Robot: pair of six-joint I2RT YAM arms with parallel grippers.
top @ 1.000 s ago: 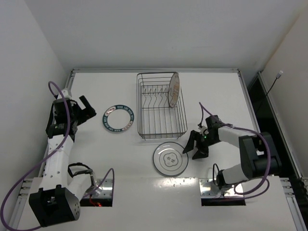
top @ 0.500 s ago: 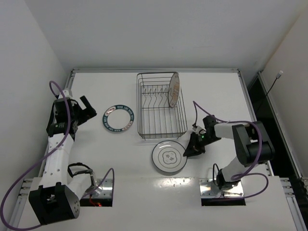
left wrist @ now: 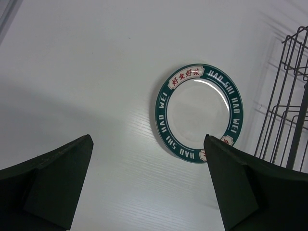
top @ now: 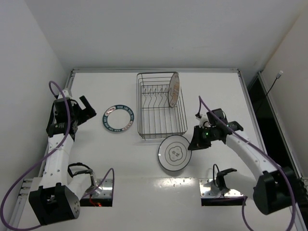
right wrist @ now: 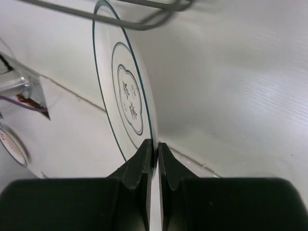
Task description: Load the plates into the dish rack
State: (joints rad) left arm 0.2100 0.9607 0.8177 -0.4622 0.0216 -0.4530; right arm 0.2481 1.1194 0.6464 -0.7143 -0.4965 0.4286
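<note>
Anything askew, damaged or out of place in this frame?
Nothing stands out. The orange-patterned plate stands upright in the dish rack, the teal-banded plate lies flat on the table, and the right gripper pinches the flower plate by its rim. No chips or cracks show.

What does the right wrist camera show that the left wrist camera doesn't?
Only right wrist: the pale round plate with dark rim and flower outline, pinched at its rim by the shut right claw.
Only left wrist: the white round plate with teal lettered band lying flat, seen beyond the open left claw, which holds nothing.
Both: some wires of the dark wire dish rack and the white table.
</note>
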